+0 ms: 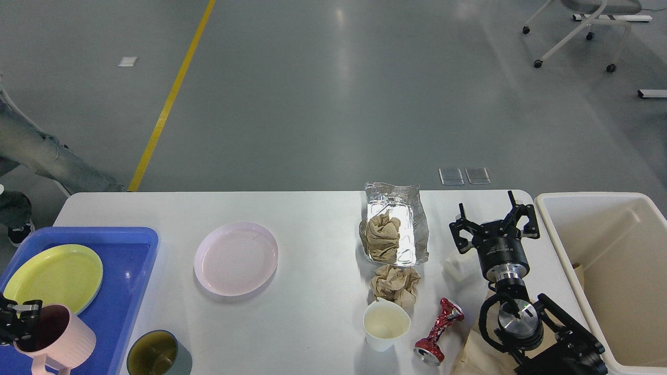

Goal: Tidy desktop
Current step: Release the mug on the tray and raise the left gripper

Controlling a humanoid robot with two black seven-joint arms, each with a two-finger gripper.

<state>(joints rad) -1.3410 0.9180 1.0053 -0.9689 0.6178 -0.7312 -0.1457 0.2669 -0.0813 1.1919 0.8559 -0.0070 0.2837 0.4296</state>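
Observation:
The white desktop [312,213] carries dishes and rubbish. At the bottom left, my left gripper [23,320] is shut on the rim of a pink mug [62,341], which sits low over the near part of the blue tray [130,276]. A yellow plate [52,276] lies in that tray. On the tabletop are a pink plate [236,258] and a grey cup [159,354]. My right gripper [494,216] stands open near the right end, holding nothing, beside a small white object [454,265].
A foil container [404,208] holds crumpled brown paper [381,237]. Near it lie another paper wad [395,284], a white paper cup [386,325] and a crushed red can [439,330]. A cream bin [604,276] stands at the right. A person's legs [36,156] are at the far left.

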